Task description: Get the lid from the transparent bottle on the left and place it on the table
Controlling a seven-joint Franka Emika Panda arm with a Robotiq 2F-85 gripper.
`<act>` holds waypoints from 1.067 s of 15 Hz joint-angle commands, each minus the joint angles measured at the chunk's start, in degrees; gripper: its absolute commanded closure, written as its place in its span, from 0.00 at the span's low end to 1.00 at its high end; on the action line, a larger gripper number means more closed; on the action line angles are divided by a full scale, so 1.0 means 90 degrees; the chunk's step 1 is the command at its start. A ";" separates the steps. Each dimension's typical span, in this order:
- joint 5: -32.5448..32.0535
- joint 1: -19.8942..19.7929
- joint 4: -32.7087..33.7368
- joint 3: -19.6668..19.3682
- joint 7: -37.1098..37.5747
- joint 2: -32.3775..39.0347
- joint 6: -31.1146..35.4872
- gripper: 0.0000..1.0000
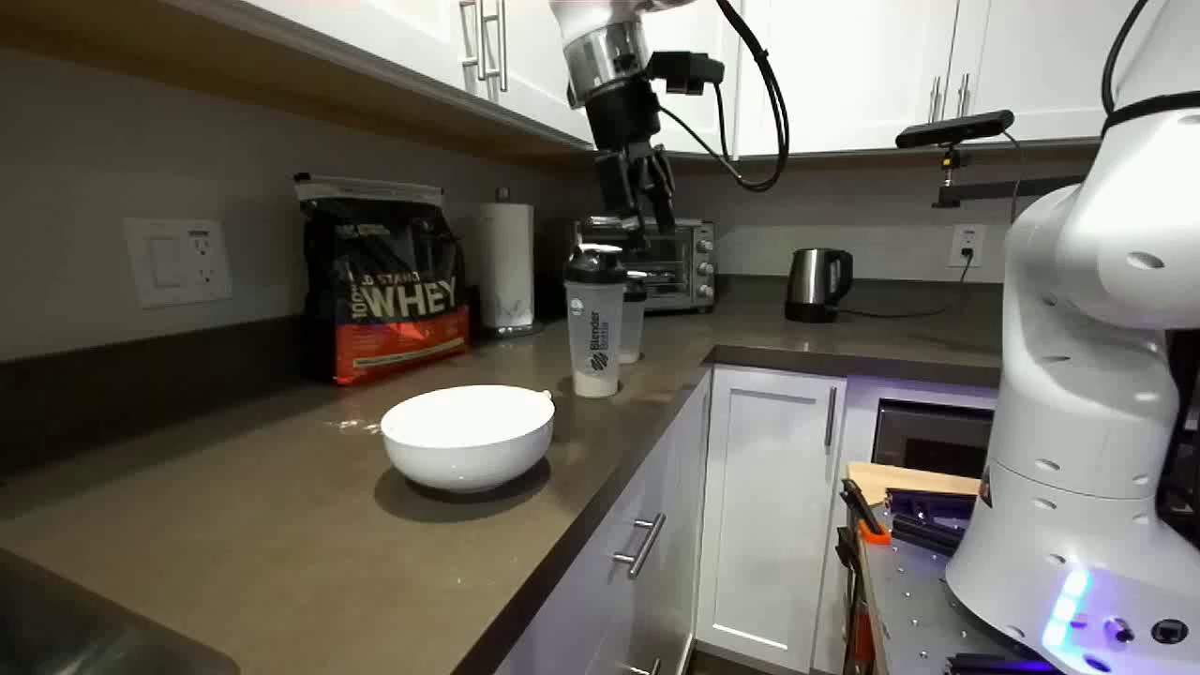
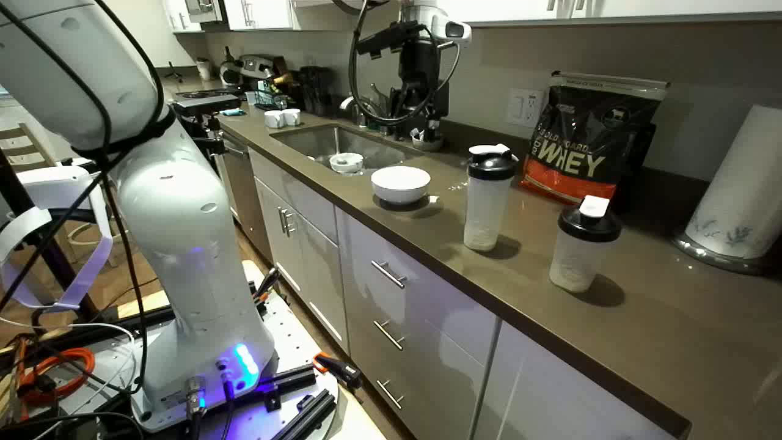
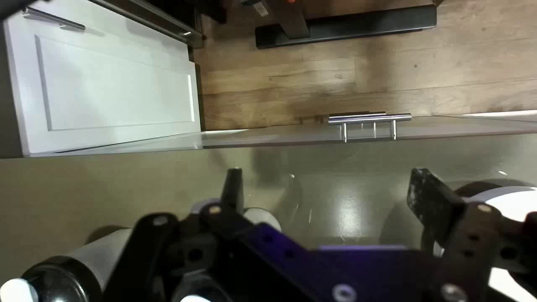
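Two transparent bottles stand upright on the table [image 2: 672, 318], a grey-brown counter. The bottle nearer the white bowl, at left in an exterior view [image 2: 482, 211], also stands in front in an exterior view [image 1: 592, 328]. Its black lid [image 2: 492, 166] is on it, with a white tab on top. The second bottle [image 2: 574, 263] wears a like black lid [image 2: 586, 225]. My gripper [image 1: 650, 220] hangs higher than the bottles. In the wrist view the jaws [image 3: 329, 188] are wide apart with nothing between them. One bottle shows lower left there [image 3: 100, 251]; the gripper's left side mostly hides the other.
A white bowl [image 1: 450, 455] stands near the bottles. A whey bag [image 1: 394, 291] and paper-towel roll [image 1: 506, 262] stand along the wall. A toaster oven [image 1: 698, 272], kettle [image 1: 816, 281] and sink [image 2: 330, 137] are farther off. Upper cabinets [image 1: 844, 66] hang above.
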 commanded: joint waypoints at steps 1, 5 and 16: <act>-0.0021 0.0100 0.0011 -0.0087 0.0023 0.0005 -0.0016 0.00; -0.0021 0.0100 0.0011 -0.0088 0.0023 0.0005 -0.0016 0.00; 0.0108 -0.0183 0.0520 -0.0557 0.0319 0.0161 0.0337 0.00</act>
